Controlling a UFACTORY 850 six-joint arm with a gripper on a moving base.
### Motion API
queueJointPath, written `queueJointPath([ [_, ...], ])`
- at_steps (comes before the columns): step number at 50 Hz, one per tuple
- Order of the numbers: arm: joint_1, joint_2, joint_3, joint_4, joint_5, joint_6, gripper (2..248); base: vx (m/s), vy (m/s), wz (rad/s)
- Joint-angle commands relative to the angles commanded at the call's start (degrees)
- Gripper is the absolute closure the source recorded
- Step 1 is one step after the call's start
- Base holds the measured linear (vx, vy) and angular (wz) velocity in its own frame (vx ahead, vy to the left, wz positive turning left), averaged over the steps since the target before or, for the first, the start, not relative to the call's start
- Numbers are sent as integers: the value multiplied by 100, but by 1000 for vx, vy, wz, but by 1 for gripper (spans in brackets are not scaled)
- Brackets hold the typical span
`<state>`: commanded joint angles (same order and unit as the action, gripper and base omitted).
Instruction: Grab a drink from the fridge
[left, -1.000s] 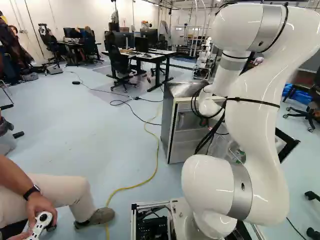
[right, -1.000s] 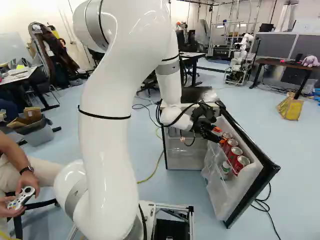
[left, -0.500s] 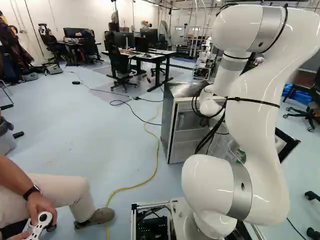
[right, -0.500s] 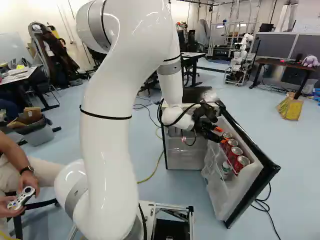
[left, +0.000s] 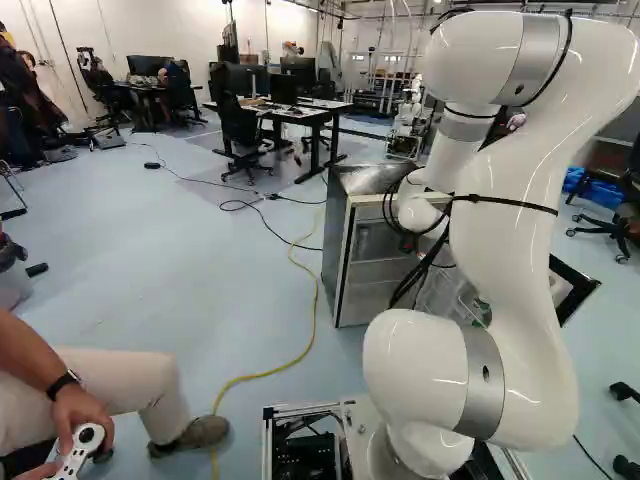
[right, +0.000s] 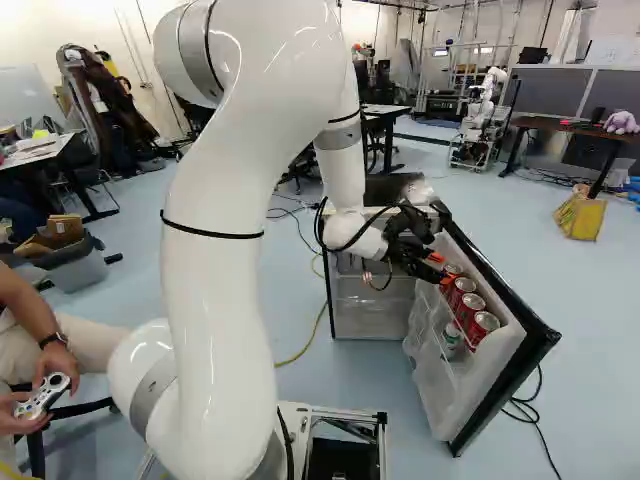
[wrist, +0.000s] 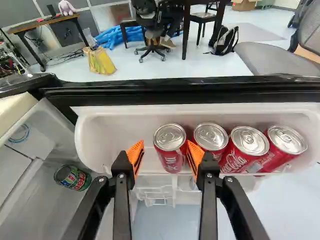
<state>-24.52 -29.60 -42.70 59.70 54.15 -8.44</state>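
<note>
The white arm rises from its joint at the foot of the right base view and reaches over to the open fridge door. At its end the black gripper has its two fingers spread wide, with nothing clamped. Their orange pads straddle the nearest red soda can, which stands upright in the door's upper bin. One pad is apart from it; the other reaches in between it and the next can, though whether it touches either is hard to tell. The three other red cans continue the row. Beside the door, a green and dark can lies in the fridge cabinet. Farther off, a yellow bag sits on the floor, and another robot stands beyond the fridge.
</note>
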Motion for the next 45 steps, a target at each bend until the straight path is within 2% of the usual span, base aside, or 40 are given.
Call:
queueJointPath([
  [25,-69,-73,-109,0,-136,0,111,0,0,0],
  [45,-203,-186,-280,0,-199,0,111,0,0,0],
])
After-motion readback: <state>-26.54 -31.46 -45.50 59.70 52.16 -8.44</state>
